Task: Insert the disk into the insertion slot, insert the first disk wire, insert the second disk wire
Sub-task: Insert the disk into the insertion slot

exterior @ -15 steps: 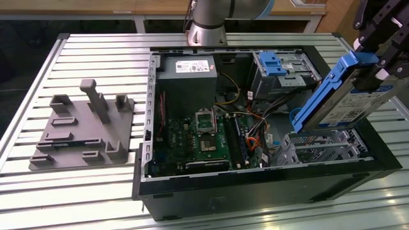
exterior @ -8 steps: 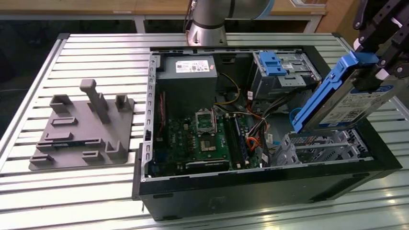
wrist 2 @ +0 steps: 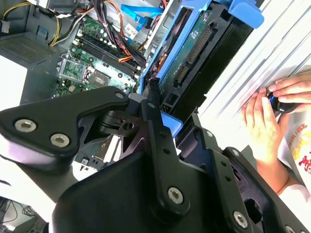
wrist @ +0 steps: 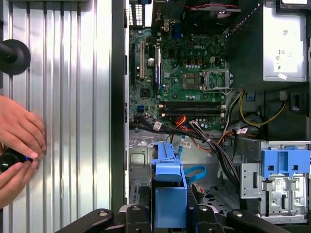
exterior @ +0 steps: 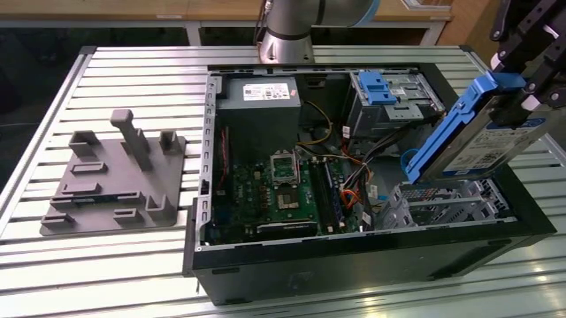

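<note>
The black gripper [exterior: 523, 105] is clamping the flat silver disk [exterior: 484, 147] in its bright blue plastic carrier, tilted just above the perforated sheet-metal insertion slot [exterior: 447, 202], so no step is seeming finished

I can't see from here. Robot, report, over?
Gripper shut on the disk. Disk tilted above the insertion slot, not in. Wires lie beside it.

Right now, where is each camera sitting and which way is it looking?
Exterior view: off the arm, up high, looking down into the open computer case; shows the arm and its hand holding the disk tilted above the drive cage.
First wrist view: riding the arm, looking down past the hand onto the motherboard.
Second wrist view: riding the arm, looking along the hand at the disk.
Both wrist views share a person's hands.
</note>
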Controlling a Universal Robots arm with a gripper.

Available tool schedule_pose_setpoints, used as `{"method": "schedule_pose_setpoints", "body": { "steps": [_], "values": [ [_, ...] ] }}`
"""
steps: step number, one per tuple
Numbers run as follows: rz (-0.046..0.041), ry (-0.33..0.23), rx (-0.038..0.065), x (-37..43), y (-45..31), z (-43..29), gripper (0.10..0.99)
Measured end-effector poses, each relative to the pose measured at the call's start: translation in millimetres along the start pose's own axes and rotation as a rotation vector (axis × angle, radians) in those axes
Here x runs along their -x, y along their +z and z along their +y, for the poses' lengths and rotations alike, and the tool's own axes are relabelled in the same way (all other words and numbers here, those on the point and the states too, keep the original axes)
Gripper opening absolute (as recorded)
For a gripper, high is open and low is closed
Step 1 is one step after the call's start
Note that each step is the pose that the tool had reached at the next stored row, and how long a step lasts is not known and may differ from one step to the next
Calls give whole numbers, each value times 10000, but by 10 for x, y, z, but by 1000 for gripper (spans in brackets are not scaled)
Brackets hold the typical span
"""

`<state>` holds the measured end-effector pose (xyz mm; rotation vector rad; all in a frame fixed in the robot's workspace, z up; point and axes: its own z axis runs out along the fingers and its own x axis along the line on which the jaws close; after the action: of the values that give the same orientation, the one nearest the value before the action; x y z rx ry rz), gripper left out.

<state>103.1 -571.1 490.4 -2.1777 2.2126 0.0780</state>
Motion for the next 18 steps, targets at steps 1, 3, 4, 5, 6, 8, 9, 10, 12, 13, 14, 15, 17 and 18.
{"method": "schedule_pose_setpoints", "body": {
  "steps": [1, 3, 4, 5, 6, 8, 9, 10, 12, 13, 14, 15, 17, 18],
  "values": [
    [0, 0, 0, 0, 0, -13, 361],
    [0, -1, 0, 1, 1, -39, 361],
    [0, 0, 0, 1, 1, -50, 361],
    [-1, 0, 0, 1, 2, -61, 361],
    [0, 0, 0, 3, 3, -69, 361],
    [0, 0, 1, 10, 9, -80, 361],
    [0, 1, 1, 14, 11, -83, 361],
    [0, 0, 1, 18, 14, -87, 361],
    [0, 0, 1, 28, 20, -94, 361],
    [0, 0, 1, 34, 24, -99, 361],
    [1, 0, 1, 39, 27, -102, 361],
    [1, 1, 1, 44, 31, -103, 361],
    [1, 1, 0, 54, 38, -106, 361],
    [0, 0, 1, 60, 42, -107, 361]
  ]
}}
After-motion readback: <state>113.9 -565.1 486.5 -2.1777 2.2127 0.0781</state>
